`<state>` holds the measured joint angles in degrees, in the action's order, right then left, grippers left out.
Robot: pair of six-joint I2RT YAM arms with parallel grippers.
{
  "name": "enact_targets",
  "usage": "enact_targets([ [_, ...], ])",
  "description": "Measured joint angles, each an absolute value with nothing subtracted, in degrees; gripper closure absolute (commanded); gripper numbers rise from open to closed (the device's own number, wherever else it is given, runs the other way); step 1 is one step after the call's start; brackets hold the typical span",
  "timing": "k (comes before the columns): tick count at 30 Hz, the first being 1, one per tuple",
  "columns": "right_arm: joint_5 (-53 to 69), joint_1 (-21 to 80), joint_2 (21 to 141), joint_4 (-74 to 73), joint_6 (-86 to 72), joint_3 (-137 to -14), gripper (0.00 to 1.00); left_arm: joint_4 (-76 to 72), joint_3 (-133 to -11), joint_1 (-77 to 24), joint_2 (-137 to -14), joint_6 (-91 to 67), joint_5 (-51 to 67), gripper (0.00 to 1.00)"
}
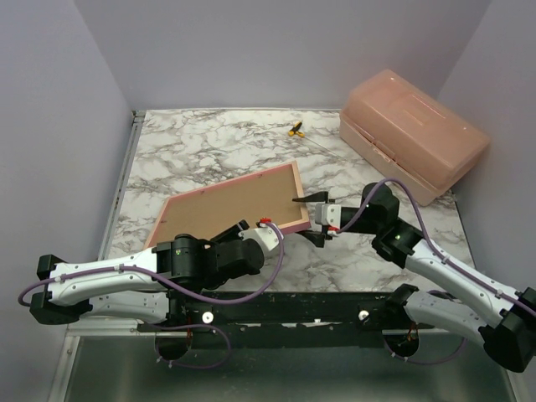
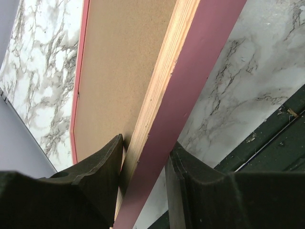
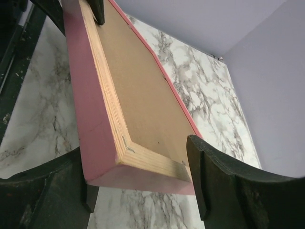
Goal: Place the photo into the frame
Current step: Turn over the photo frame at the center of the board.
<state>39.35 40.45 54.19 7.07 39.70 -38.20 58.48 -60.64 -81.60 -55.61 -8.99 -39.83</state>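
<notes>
Table (image 1: 209,151) with a marbled top, walled on the left, back and right. A salmon box (image 1: 414,142) stands at the far right corner with its lid shut, so what it holds cannot be told. The frame (image 1: 234,181) is held askew above the table, left of centre, back up, and a brown board (image 1: 230,209) fills its recess. Whether a photo lies beneath the board cannot be told.

The left gripper (image 1: 255,226) clamps the frame's near long rail, one finger inside against the raw wood lip and the other on the pink outer face. The right gripper (image 1: 311,219) stands wide at the frame's near right corner, one finger on each side. Whether either finger touches the wood cannot be told.

A small yellow and black object (image 1: 295,129) lies near the back edge, well apart from the frame. The frame's left corner comes close to the table's left edge. Bare marble runs beyond its far rail to the back wall, and a narrower strip separates its right end from the box.
</notes>
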Motion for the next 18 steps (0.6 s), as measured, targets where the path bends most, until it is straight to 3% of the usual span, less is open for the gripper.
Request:
enact_targets([
  [6,43.38,40.45,54.65,7.57,41.01,-38.39,0.54,58.52,-60.64,-81.6,-55.61,-8.73,-39.35,0.65],
  [9,44.42,40.4,54.57,7.6,43.94,-38.39,0.74,58.41,-60.82,-81.6,-55.46,-8.01,-39.51,0.64],
  [11,44.86,40.38,54.37,7.07,47.07,-38.39,0.77,58.33,-62.04,-81.58,-55.11,-6.35,-40.84,0.61],
  [15,46.33,40.4,54.22,5.65,48.49,-38.37,0.81,58.76,-64.1,-81.91,-53.76,-3.62,-41.28,0.46],
  [18,46.39,40.38,54.08,4.05,47.18,-38.39,0.84,57.34,-64.53,-81.71,-54.02,-6.48,-41.34,0.26],
])
